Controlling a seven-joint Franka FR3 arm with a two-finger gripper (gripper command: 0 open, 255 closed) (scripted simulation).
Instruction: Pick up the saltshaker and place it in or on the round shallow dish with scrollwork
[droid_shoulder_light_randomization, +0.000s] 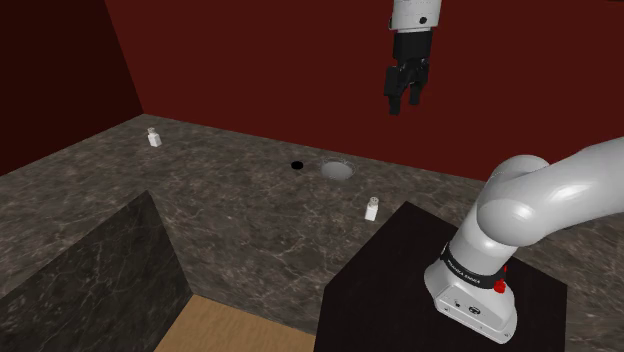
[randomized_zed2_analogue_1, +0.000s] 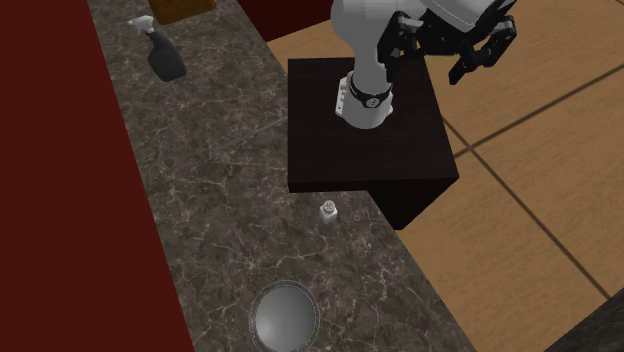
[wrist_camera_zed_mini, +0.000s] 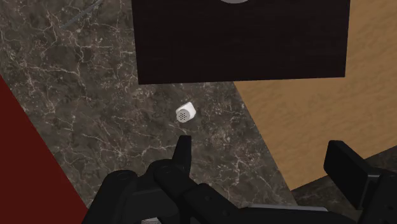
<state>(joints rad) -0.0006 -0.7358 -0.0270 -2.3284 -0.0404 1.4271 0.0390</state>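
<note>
Standing outside the dish (randomized_zed2_analogue_1: 285, 322), the saltshaker (randomized_zed2_analogue_1: 327, 210)

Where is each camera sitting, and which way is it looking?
Shoulder view: beside the stand, looking down over the counter toward the red wall; shows the arm and fingers.
Second exterior view: high up, looking down on the counter, dish and stand; shows the arm's base.
Wrist view: on the hand, looking down between the open fingers.
All three show the saltshaker on the counter beside the stand.
</note>
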